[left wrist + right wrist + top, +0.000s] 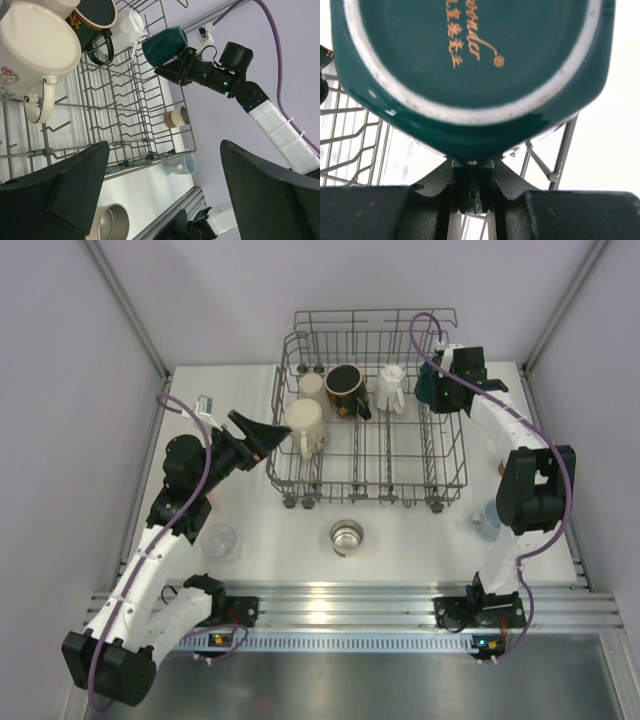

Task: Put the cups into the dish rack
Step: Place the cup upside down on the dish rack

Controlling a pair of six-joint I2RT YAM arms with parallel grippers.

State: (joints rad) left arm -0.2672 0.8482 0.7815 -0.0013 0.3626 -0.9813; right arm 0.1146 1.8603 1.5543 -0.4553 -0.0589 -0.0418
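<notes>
Rack (395, 465) upright, centre. Right gripper (438, 390) at rack's 2 o'clock corner, clamped on green cup (427, 388). Cup is upside down, tilted, base toward the wrist camera, mouth slanting down toward 9 o'clock. Left gripper (265, 438) at rack's 9 o'clock, jaws spread wide, holding nothing. Steel cup (346, 536) upright at rack's 6 o'clock.

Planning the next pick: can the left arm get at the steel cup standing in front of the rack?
Probably yes. The left gripper is open and empty, and the steel cup stands alone in front of the dish rack, with nothing between them.
</notes>
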